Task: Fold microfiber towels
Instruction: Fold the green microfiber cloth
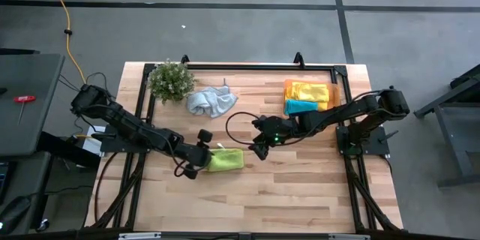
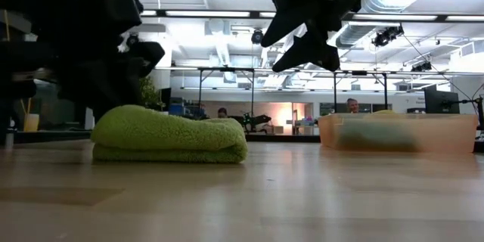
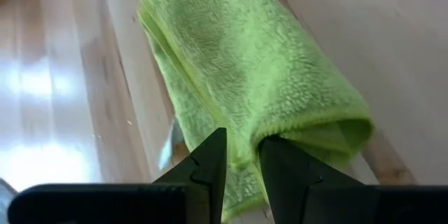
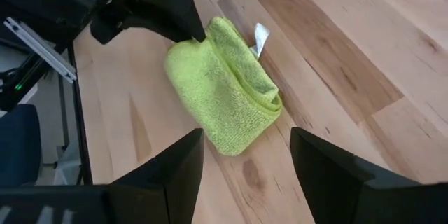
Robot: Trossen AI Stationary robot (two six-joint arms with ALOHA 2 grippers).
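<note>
A lime green microfiber towel lies folded flat on the wooden table, left of its middle. My left gripper is at the towel's left end and is shut on it. My right gripper hangs open above the table just right of the towel, and nothing is between its fingers. In the low view the towel rests on its underside as a thick stack of layers. A pale grey-blue towel lies crumpled at the far middle. My left gripper pinches the folded towel's left end between its two fingers, which take in several layers. The fingers slant down from the table's left. The towel stays flat on the table and is not lifted.
An orange tray at the far right holds a folded yellow towel and a teal one. A small leafy plant stands at the far left. The table's near half is bare wood.
</note>
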